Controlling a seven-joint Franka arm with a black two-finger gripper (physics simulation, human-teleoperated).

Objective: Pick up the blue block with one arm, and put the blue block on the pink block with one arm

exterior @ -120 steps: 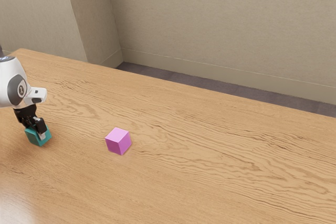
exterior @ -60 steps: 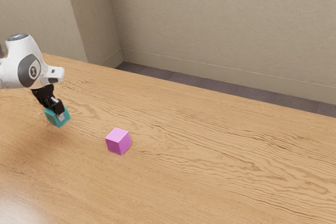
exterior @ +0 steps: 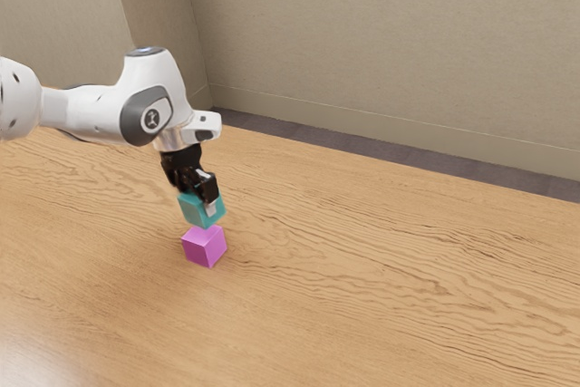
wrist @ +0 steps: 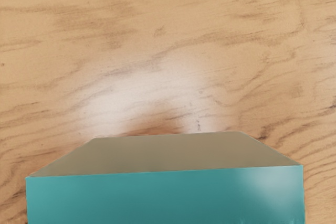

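Swung in from table [exterior: 408, 251] edge at exterior view's left: arm [exterior: 91, 111]. Pink block [exterior: 204, 245] sits mid-table; blue block [exterior: 196, 211] (looks teal) hovers tilted just above it, gripper [exterior: 203, 204] clenched on it. Advice: level, centre, lower gently before release.

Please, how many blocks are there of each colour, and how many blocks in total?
blue block: 1
pink block: 1
Total: 2
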